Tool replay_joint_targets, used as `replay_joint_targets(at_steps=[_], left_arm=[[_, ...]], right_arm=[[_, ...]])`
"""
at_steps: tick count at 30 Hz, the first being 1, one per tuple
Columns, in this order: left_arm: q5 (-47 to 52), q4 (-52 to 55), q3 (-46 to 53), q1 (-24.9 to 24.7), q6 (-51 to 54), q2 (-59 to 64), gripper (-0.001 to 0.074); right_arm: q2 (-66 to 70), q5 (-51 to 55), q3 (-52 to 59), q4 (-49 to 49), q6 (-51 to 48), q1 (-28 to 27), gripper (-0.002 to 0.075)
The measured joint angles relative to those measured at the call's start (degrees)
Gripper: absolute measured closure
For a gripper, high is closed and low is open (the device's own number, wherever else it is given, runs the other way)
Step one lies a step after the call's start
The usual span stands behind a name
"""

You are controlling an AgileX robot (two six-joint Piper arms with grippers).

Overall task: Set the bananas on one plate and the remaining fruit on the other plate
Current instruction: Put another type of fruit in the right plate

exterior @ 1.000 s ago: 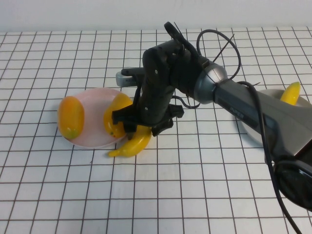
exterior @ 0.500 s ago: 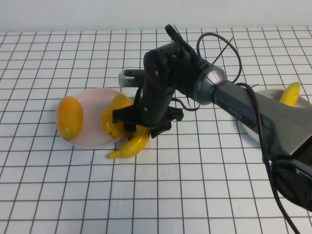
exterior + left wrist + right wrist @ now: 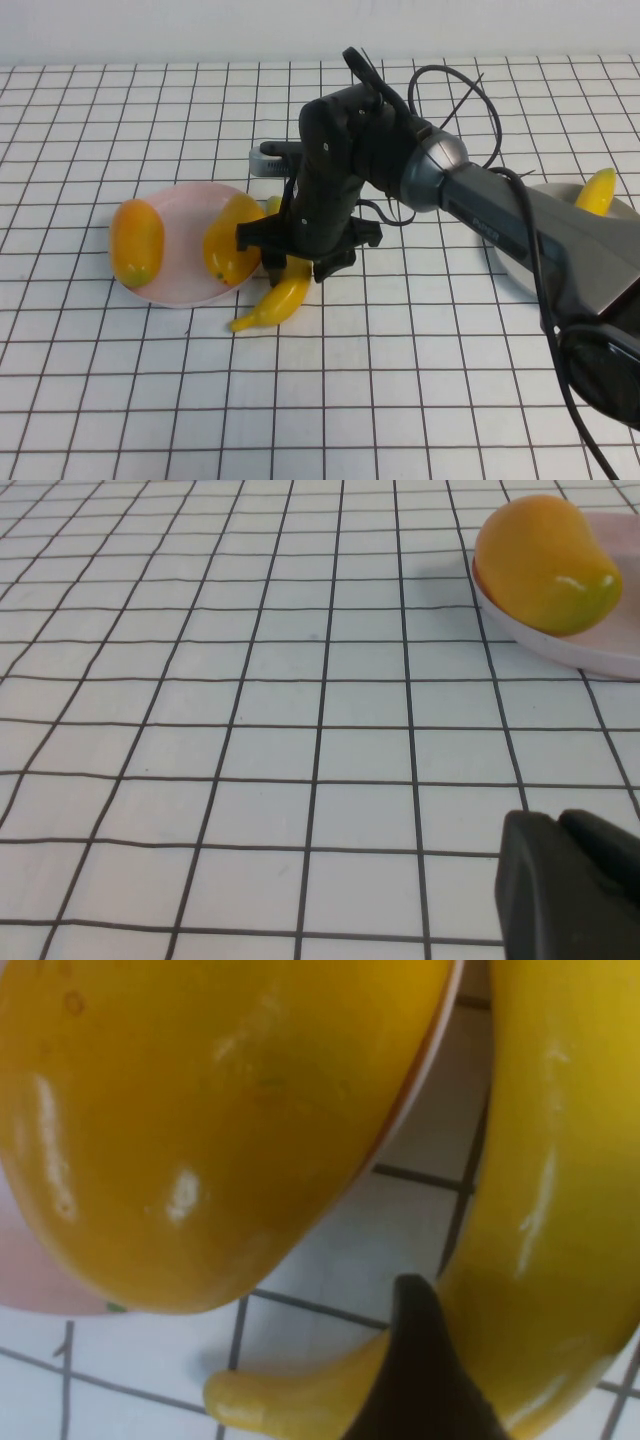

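right end effector (image 3: 285, 262) fingers apart around banana (image 3: 275, 303) beside pink plate (image 3: 180, 290) | left end effector (image 3: 570, 890) pressed together, near pink plate

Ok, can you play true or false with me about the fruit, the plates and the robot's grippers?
1. Both mangoes sit on the pink plate. True.
2. Both bananas are on the grey plate. False: one banana is there, the other banana lies on the table beside the pink plate.
3. The right gripper is down over the banana by the pink plate. True.
4. The right gripper is shut tight with nothing between its fingers. False: its fingers are apart around the banana.
5. The left gripper is holding a mango. False: it is shut, empty, low over the table.
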Motion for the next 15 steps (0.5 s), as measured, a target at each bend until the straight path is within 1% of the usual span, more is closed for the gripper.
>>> replay_joint_targets(at_steps=[4,15], left_arm=[[0.0,0.0,0.0,0.0,0.0,0.0,0.0738],[0.0,0.0,0.0,0.0,0.0,0.0,0.0738]], right_arm=[[0.0,0.11,0.0,0.0,0.0,-0.09,0.0312],[0.0,1.72,-1.17,-1.32,0.0,-0.09,0.0311]])
